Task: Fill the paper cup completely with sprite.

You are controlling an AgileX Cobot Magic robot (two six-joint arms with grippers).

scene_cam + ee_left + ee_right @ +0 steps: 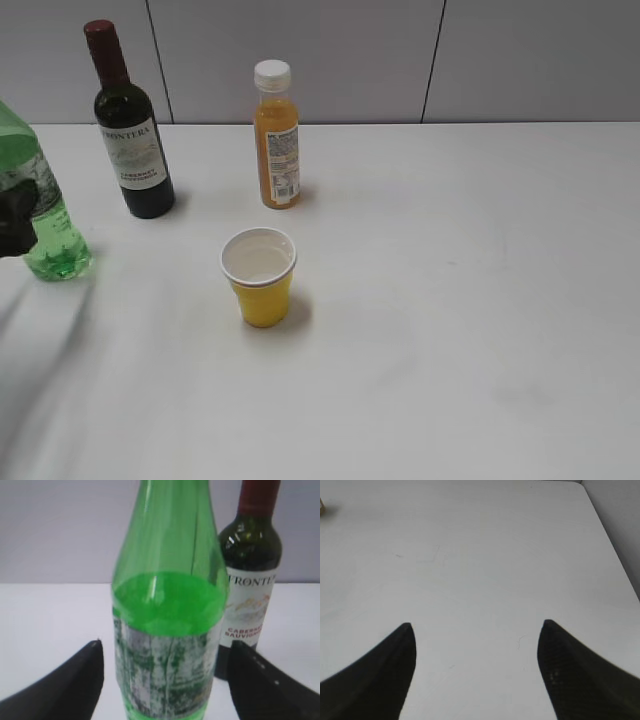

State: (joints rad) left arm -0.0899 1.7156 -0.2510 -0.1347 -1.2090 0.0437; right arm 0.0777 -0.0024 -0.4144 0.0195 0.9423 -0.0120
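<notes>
Slanted exterior view, two close wrist views

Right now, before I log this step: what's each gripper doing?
Left gripper: open, jaws either side of the sprite bottle, not gripping it.
Right gripper: open, empty, over bare table.

A bare test bench in what looks like a robotics lab: a plain white table (480, 330) stands against a wall of grey panels (340, 55) split by dark vertical seams, with no household or shop fittings in sight. Black robot fingers (380, 675) frame the wrist views, and a dark wine bottle (131, 130), an orange juice bottle (276, 140) and a yellow paper cup (260, 278) stand apart on the tabletop like staged props.
</notes>
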